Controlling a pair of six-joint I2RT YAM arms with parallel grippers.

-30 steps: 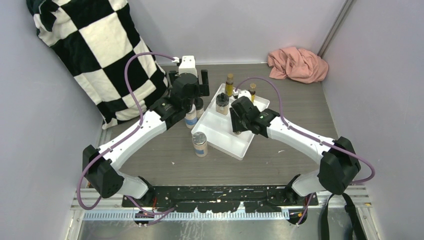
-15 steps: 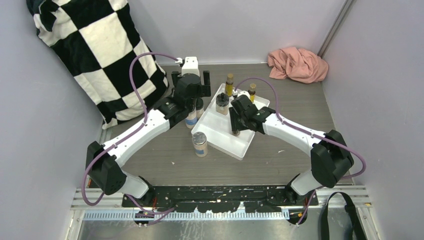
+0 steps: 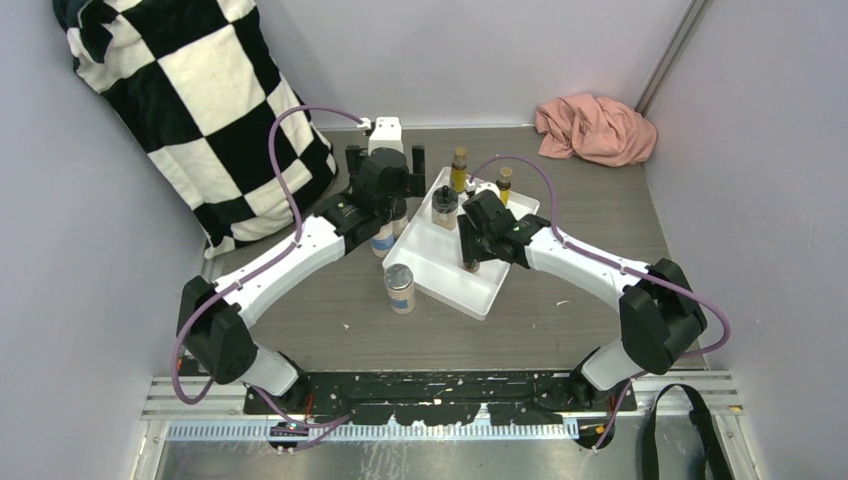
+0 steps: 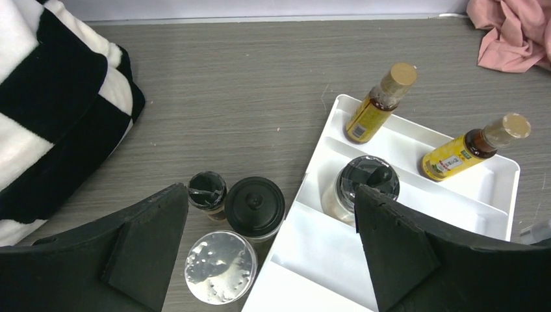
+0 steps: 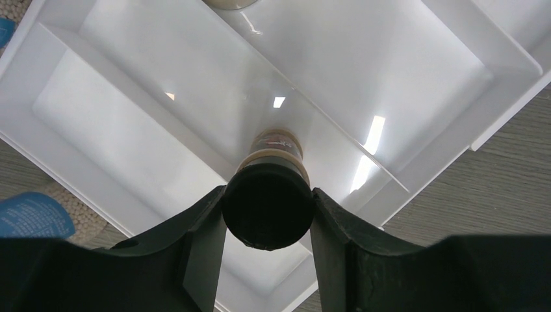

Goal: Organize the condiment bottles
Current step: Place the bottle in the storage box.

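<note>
The small bottle (image 5: 268, 207) pinched between the right fingers (image 5: 198, 260) shows a black cap, a tan neck and part of its body. Its body is partly hidden beneath, over the white tray (image 5: 130, 130); contact cannot be told. A jar base (image 5: 227, 4) is cut off beyond the fingertips.

The left fingers (image 4: 143, 253) are spread wide, holding nothing. Between them, on the surface, stand a small dark bottle (image 4: 206, 190), a black-lidded jar (image 4: 255, 205) and a silver-lidded jar (image 4: 219, 266). A flip-capped jar (image 4: 364, 185) of pale powder sits in the tray's middle compartment. Beyond the fingertips, a slim yellow bottle (image 4: 380, 107) and a second yellow bottle (image 4: 464, 151), both tan-capped, occupy the far compartment.
</note>
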